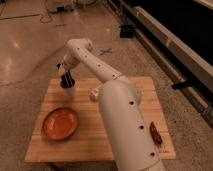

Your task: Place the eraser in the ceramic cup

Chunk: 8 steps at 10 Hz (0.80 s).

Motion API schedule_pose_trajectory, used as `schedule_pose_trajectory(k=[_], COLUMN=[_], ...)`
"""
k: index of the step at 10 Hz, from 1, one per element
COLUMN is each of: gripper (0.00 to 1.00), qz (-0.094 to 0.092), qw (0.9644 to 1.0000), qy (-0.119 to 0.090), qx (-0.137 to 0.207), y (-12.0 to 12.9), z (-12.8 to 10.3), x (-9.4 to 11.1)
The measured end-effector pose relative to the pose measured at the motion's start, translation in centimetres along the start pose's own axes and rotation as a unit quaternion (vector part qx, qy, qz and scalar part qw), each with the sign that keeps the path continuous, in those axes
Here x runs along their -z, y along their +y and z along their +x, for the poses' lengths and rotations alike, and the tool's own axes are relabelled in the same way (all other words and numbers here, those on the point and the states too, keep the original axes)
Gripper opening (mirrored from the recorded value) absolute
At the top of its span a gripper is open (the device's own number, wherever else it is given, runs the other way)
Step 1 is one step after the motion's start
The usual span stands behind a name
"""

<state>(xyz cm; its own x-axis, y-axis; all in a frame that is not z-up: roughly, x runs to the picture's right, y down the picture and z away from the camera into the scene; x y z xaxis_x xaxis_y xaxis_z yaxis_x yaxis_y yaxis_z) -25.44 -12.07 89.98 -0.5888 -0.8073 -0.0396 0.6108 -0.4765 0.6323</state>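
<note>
My gripper (66, 80) is dark and hangs at the far left of the wooden table (130, 90), at the end of the white arm (95, 62). It sits directly over a small white ceramic cup (69, 90), which is mostly hidden beneath it. The gripper's tip is at or just inside the cup's rim. The eraser is not visible; I cannot tell whether it is in the gripper or in the cup.
A wide shallow orange bowl (61, 123) lies at the front left of the table. A dark red-brown object (155, 133) lies near the front right edge. My white arm body (125, 125) covers the table's middle. Polished floor surrounds the table.
</note>
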Motion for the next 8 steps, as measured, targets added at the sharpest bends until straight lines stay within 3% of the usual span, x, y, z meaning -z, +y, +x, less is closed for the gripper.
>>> schedule_pose_trajectory(k=[2, 5, 7, 8], gripper=[0.32, 0.65, 0.80, 0.80], qz=[0.016, 0.023, 0.022, 0.021], qw=[0.9998, 0.9996, 0.9995, 0.9995], qy=[0.006, 0.016, 0.017, 0.017], qx=[0.006, 0.009, 0.013, 0.015], y=[-0.52, -0.46, -0.56, -0.57], z=[0.38, 0.20, 0.18, 0.15], x=[-0.42, -0.46, -0.31, -0.31])
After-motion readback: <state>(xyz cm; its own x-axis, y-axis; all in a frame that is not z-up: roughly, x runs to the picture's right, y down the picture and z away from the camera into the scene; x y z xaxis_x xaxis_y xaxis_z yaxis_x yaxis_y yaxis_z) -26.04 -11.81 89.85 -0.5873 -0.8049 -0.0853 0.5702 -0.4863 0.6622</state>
